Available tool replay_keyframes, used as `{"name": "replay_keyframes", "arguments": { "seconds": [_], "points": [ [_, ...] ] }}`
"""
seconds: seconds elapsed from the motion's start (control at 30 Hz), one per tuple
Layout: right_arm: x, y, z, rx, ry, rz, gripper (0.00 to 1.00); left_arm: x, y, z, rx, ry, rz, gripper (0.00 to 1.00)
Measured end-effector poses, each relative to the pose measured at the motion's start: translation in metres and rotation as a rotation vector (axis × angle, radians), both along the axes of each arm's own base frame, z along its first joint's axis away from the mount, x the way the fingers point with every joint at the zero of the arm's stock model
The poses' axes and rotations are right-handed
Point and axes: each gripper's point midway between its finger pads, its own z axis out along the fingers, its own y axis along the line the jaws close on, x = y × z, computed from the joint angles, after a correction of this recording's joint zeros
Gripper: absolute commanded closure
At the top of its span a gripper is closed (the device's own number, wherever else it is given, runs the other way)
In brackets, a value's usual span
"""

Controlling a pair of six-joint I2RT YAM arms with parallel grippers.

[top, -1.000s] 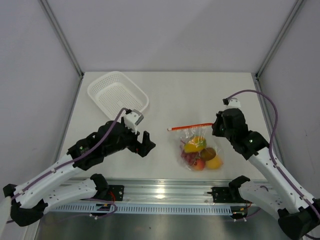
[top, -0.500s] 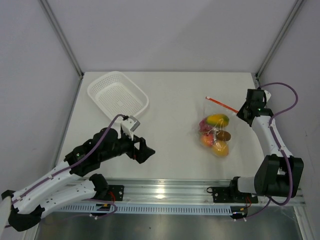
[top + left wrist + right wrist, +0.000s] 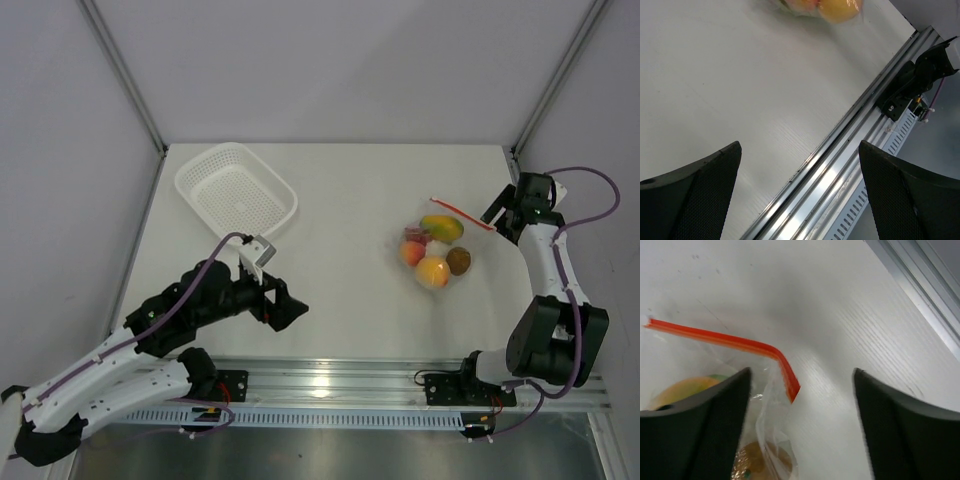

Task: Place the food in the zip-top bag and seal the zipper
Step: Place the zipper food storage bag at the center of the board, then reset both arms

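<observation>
Left gripper (image 3: pixel 292 305), lower left of top view: fingers apart, empty, well apart from bag (image 3: pixel 436 250). Bag, centre right, lies on table (image 3: pixel 350 200), fruit (image 3: pixel 433 271) inside. Right gripper (image 3: pixel 799 390), right edge: fingers apart, straddling bent end of red zipper (image 3: pixel 720 339), no contact. Seal unclear. Best, likely: pinch strip squarely, slide along whole length. Basket (image 3: pixel 236 188), upper left.

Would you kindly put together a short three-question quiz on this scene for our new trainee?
1. True or false: the white mesh basket is empty.
2. The right gripper is: A open, B shut, C out of view.
3. Fill in: the food lies inside the clear ____.
Key: 1 true; 2 A; 3 zip-top bag.
</observation>
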Motion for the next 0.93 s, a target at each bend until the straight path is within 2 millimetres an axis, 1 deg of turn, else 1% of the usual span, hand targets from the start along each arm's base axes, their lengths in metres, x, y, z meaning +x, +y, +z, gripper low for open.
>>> {"name": "replay_keyframes", "arguments": {
  "seconds": [0.1,0.17,0.27,0.3,0.33,0.4,0.47,0.5,0.57,0.67,0.7,0.87,0.93],
  "points": [
    [0.001,0.007,0.018,-0.018,-0.016,0.014,0.01,0.000,-0.001,-0.003,0.008,0.015,0.001,0.01],
    [-0.001,0.022,0.035,-0.039,-0.040,0.044,0.01,0.001,-0.003,-0.006,0.014,0.027,0.004,0.01],
    [-0.010,0.061,0.063,-0.055,-0.098,0.126,0.01,0.001,-0.003,-0.008,0.015,0.042,0.009,0.01],
    [-0.015,0.077,0.073,-0.053,-0.124,0.165,0.01,0.001,-0.003,-0.007,0.011,0.044,0.011,0.00],
    [-0.021,0.097,0.083,-0.045,-0.154,0.211,0.01,0.000,-0.003,-0.006,0.006,0.045,0.013,0.01],
    [-0.036,0.127,0.097,-0.025,-0.193,0.280,0.01,0.000,-0.003,-0.005,-0.003,0.047,0.016,0.01],
    [-0.054,0.157,0.105,0.013,-0.228,0.355,0.01,-0.001,-0.002,-0.004,-0.013,0.052,0.021,0.01],
    [-0.064,0.171,0.106,0.034,-0.240,0.385,0.01,-0.001,-0.002,-0.005,-0.016,0.056,0.023,0.01],
    [-0.088,0.198,0.098,0.078,-0.231,0.454,0.01,-0.002,-0.001,-0.011,-0.016,0.072,0.030,0.01],
    [-0.129,0.239,0.073,0.131,-0.174,0.577,0.01,-0.005,-0.001,-0.019,-0.027,0.102,0.041,0.00],
    [-0.143,0.249,0.064,0.138,-0.146,0.610,0.01,-0.006,-0.001,-0.023,-0.032,0.113,0.045,0.00],
    [-0.198,0.286,0.033,0.105,-0.031,0.717,0.01,-0.017,-0.006,-0.039,-0.104,0.173,0.024,0.01],
    [-0.216,0.293,0.024,0.080,-0.011,0.743,0.00,-0.023,-0.006,-0.044,-0.132,0.192,0.013,0.01]
  ]
}}
